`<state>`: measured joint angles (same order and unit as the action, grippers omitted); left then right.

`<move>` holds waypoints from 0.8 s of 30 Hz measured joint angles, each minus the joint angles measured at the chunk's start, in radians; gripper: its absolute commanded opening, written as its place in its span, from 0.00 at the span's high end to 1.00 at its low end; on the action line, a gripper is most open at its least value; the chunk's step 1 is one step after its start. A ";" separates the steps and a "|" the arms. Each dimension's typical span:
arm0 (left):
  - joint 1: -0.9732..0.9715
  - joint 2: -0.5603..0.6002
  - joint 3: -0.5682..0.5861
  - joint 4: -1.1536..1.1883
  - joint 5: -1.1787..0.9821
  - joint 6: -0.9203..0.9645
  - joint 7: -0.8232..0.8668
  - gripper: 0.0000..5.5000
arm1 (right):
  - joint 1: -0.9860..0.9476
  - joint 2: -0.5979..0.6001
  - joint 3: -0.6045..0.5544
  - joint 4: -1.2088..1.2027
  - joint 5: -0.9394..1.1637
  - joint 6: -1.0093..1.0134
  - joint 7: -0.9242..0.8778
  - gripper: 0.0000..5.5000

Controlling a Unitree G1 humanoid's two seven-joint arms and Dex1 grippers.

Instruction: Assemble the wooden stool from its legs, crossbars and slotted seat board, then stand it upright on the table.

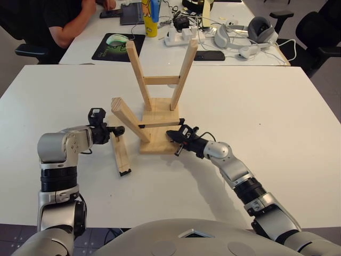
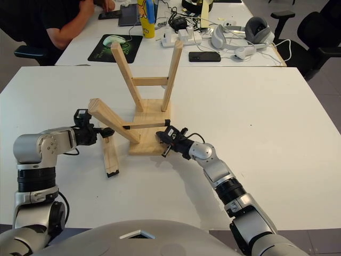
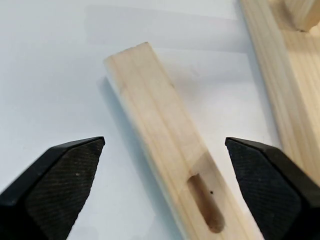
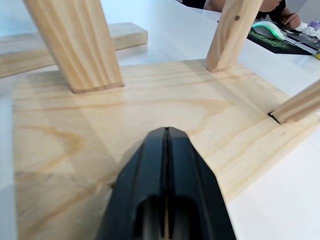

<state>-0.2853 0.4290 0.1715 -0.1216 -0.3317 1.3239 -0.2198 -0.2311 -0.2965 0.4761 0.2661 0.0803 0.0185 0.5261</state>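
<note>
The seat board [image 1: 160, 142] lies flat on the white table. Two legs [image 1: 137, 66] stand up from its far side, joined by a crossbar [image 1: 161, 80]. A third leg [image 1: 128, 118] leans at its left corner, with a thin crossbar [image 1: 161, 124] running from it over the board. A loose leg [image 1: 121, 154] lies on the table left of the board. My left gripper [image 1: 120, 130] is open over that leg's far end, and the slotted leg [image 3: 165, 135] lies between its fingers [image 3: 60, 185]. My right gripper [image 4: 166, 150] is shut, its tip resting on the seat board [image 4: 100, 115] near the right front corner.
The table's right half [image 1: 266, 117] and front are bare. A second table behind carries a mouse pad [image 1: 113, 47], a phone [image 1: 209, 55], a headset [image 1: 250, 34] and cables. A person sits at its far left.
</note>
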 measured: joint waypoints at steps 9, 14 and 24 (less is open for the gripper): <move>0.089 -0.052 -0.054 -0.162 -0.001 0.079 0.024 0.18 | 0.010 0.000 0.008 -0.012 -0.004 0.000 -0.024 1.00; 0.093 -0.021 -0.095 -0.166 0.016 0.060 0.020 0.18 | 0.019 0.001 0.012 -0.025 -0.016 0.000 -0.044 1.00; 0.071 0.097 -0.165 -0.044 0.030 -0.081 -0.058 0.31 | 0.088 0.014 -0.027 -0.070 0.027 0.010 -0.052 0.87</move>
<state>-0.2143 0.5258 0.0064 -0.1661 -0.3017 1.2429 -0.2775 -0.1427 -0.2822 0.4496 0.1957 0.1078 0.0284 0.4742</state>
